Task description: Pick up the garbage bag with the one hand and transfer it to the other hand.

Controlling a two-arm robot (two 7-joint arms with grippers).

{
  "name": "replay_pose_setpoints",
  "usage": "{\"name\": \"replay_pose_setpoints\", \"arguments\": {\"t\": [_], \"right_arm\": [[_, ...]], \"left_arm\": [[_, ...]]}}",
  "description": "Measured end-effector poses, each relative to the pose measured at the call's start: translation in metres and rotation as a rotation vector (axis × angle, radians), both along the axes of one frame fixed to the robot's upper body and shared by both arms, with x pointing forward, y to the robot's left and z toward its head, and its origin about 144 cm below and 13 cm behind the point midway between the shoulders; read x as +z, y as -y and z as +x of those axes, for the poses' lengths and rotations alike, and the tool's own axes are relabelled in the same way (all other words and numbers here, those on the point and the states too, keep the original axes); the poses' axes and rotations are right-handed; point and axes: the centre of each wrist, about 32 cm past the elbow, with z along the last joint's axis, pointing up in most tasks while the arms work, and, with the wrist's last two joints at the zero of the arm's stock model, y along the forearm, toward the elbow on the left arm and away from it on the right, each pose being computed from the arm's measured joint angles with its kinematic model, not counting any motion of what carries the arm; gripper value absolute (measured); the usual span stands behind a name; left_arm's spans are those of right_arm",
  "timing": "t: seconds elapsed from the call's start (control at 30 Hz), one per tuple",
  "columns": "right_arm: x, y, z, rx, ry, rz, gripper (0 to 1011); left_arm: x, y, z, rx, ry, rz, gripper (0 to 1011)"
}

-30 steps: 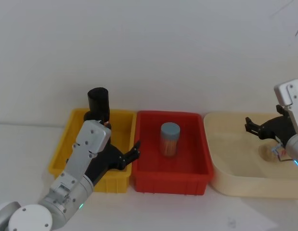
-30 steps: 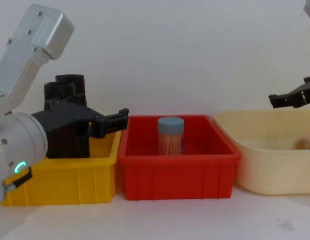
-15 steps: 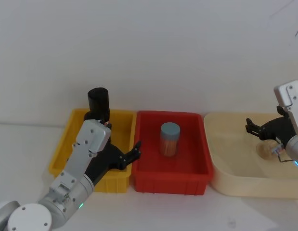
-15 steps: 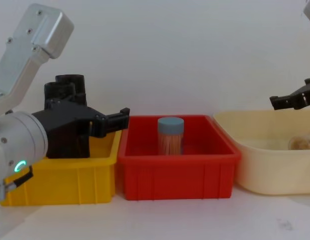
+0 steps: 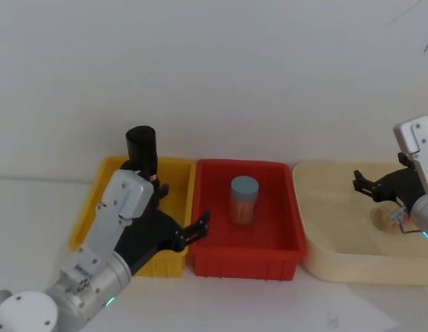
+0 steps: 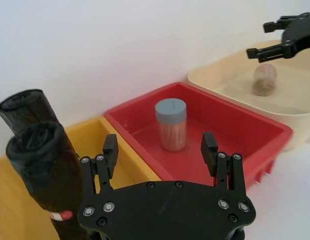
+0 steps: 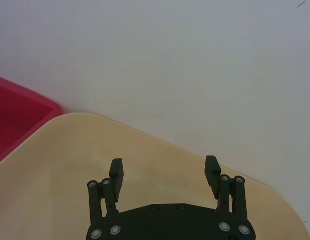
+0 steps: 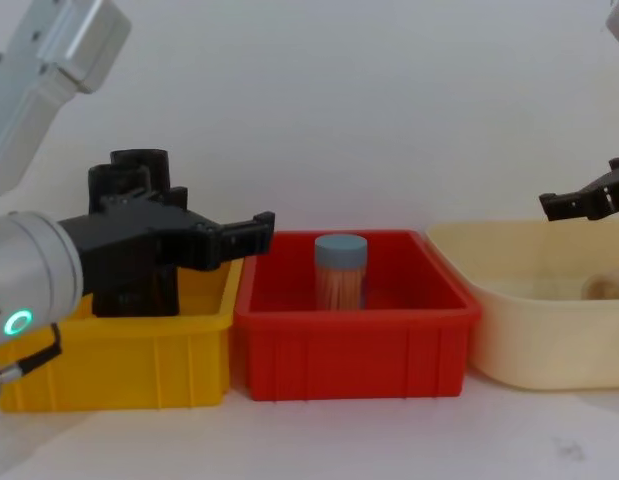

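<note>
- The black garbage bag roll (image 5: pixel 141 148) stands upright at the far side of the yellow bin (image 5: pixel 101 173), with a second roll beside it.
- The left gripper (image 5: pixel 180 206) hangs near and right of the roll, jaws spread, holding nothing.
- The right gripper (image 7: pixel 164 166) waits with its fingers apart over the cream tub (image 5: pixel 352 270), far right.
- The roll is probably light, soft and slick, so squeeze across the upper half, above the bin rim.

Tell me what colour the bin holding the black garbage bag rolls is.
Yellow. The bin shows best in the chest view.
</note>
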Motion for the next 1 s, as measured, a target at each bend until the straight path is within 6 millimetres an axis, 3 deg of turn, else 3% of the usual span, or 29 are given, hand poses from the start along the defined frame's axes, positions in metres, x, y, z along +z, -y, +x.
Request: {"name": "replay_pose_setpoints", "arguments": {"t": [0.6,1.0], "right_arm": [[0.0,0.0,0.0,0.0,-0.001,0.0,999],[0.0,0.0,0.0,0.0,-0.001,0.0,999]], "left_arm": [[0.005,-0.014,-0.045,0.082,-0.086,-0.043,1000],[0.01,-0.031,-0.055,0.206,-0.113,-0.044,1000]]}}
